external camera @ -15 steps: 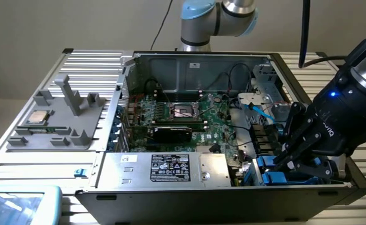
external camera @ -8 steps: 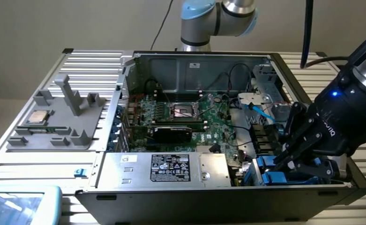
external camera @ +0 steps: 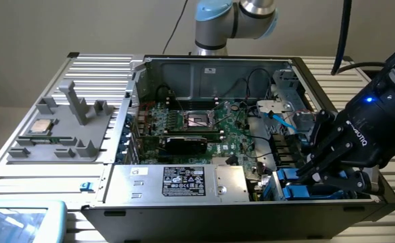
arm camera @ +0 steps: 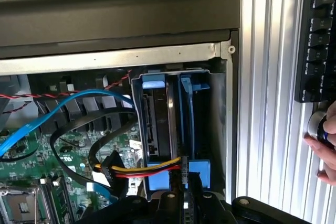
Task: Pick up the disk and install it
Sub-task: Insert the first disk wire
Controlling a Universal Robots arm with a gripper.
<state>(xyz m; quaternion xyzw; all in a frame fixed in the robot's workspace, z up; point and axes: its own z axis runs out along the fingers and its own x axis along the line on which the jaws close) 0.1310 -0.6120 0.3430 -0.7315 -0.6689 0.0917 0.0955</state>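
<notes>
The disk (arm camera: 157, 124) stands on edge in the drive bay at the corner of the open computer case (external camera: 211, 68), its dark side showing between the blue carrier tabs. Beside it sits a second blue carrier (arm camera: 195, 121). My gripper (arm camera: 184, 179) is low at the near end of the bay, its fingers close together, over the blue ends of the carriers; I cannot tell whether they pinch anything. In the exterior view the gripper (external camera: 320, 178) reaches down into the bay at the case's lower right, over the blue carriers (external camera: 298, 191).
Red, yellow and black power wires (arm camera: 152, 169) and a blue data cable (arm camera: 63, 103) run beside the bay. A silver box with a black label (external camera: 183, 182) fills the case's front. A grey fixture holds a CPU chip (external camera: 42, 125). A person's hand (arm camera: 323, 148) rests by a keyboard (arm camera: 317, 35).
</notes>
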